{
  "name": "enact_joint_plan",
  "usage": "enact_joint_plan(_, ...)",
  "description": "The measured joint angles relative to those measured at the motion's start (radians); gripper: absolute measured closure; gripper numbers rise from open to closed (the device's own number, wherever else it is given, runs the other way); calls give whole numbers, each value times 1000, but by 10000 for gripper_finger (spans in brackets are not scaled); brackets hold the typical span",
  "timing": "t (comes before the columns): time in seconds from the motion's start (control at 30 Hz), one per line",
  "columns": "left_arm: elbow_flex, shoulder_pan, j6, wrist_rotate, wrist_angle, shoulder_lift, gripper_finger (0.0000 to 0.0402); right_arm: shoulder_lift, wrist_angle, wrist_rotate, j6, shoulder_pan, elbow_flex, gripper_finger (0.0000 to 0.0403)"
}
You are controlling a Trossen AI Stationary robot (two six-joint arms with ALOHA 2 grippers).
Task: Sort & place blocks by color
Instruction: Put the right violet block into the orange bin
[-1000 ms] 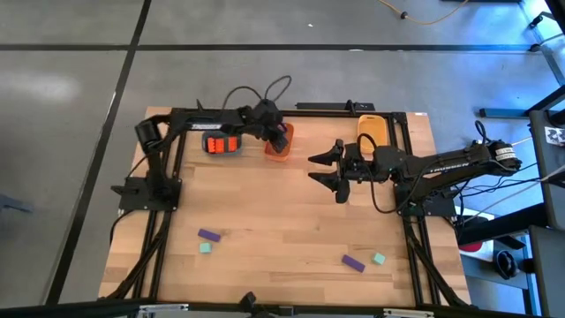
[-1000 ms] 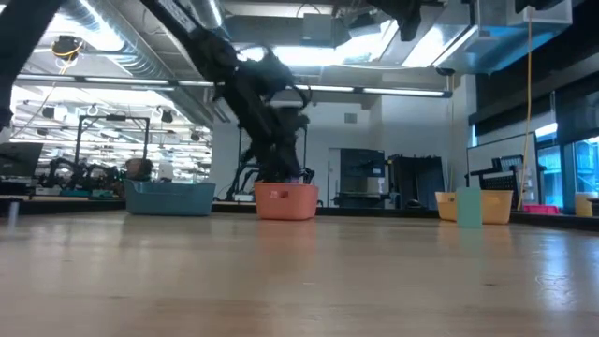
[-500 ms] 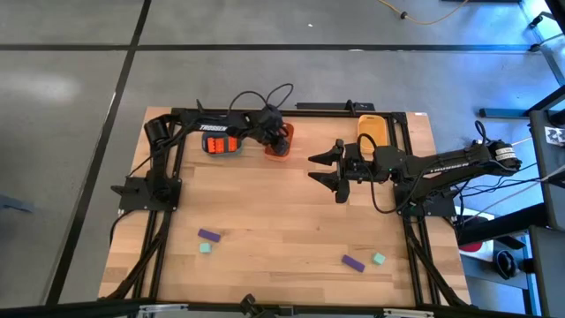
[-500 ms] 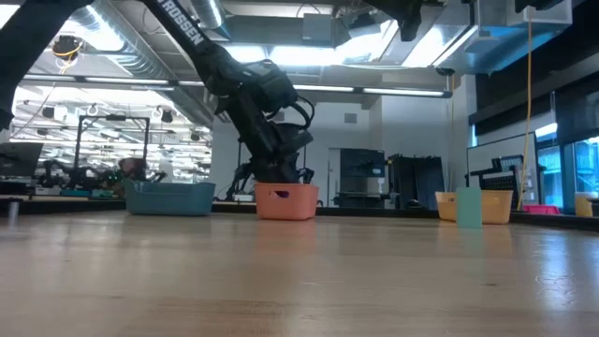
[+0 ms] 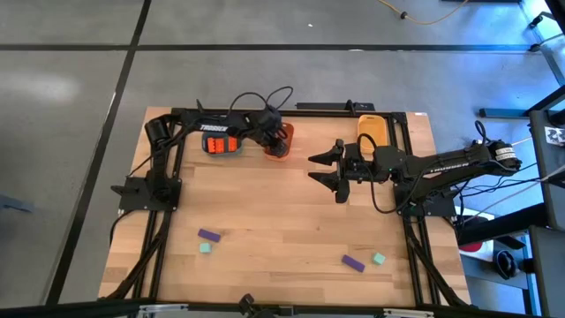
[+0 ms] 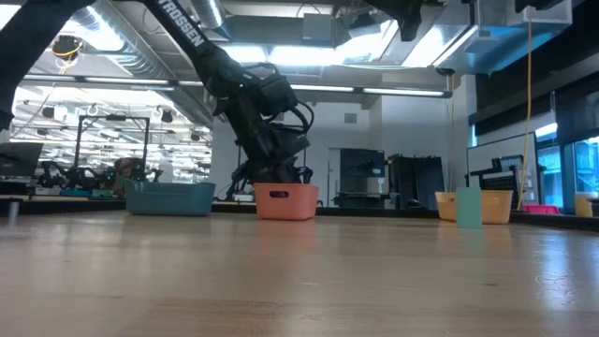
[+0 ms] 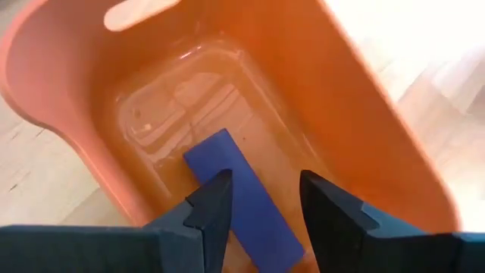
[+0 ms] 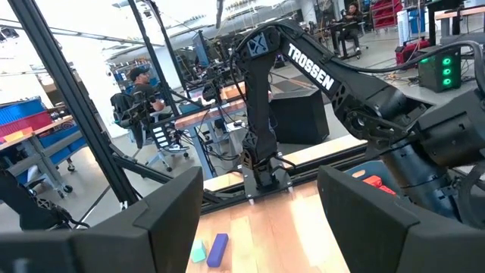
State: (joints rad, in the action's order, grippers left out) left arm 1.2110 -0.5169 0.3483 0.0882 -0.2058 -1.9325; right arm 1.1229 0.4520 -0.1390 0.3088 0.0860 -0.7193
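Orange plastic fills the left wrist view: the left hand hangs just inside the orange tray, fingers parted, with a purple brick lying flat on the tray floor directly below and between them, touching neither as far as I can tell. Judged released, dropped low so it would not bounce out. Beside this hand sits the blue-grey tray holding orange-red bricks, so the colours do not match tray for tray. The right hand waits spread wide above bare desk, well clear of the left, likely to avoid crowding the trays; the yellow tray is just behind it. Still loose, far from both hands: a purple brick with a mint cube, and another purple brick with a mint cube.
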Motion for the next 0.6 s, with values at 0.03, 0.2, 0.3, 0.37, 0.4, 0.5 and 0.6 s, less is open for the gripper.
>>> enact_joint_plan(0.03, 0, -4, -4, 10, -1, 8, 256, 0, 0, 0, 0, 0, 0, 140)
enact_joint_plan(0.2, 0, -21, -28, 8, -14, 80, 256, 0, 0, 0, -1, 0, 0, 140)
enact_joint_plan(0.3, 0, -27, -46, 0, -27, 150, 255, 0, 0, 0, -2, 0, 0, 140)
enact_joint_plan(0.37, 0, -29, -59, -3, -39, 201, 255, 0, 0, 0, -2, 0, 0, 140)
enact_joint_plan(0.4, 0, -28, -65, -5, -41, 226, 255, 0, 1, 0, -3, 0, 0, 140)
enact_joint_plan(0.5, 0, -10, -76, -2, -41, 310, 256, 0, 1, 0, -1, 0, 0, 140)
enact_joint_plan(0.6, -13, 31, -95, 2, -24, 400, 258, 0, 1, 0, 1, 0, 0, 140)
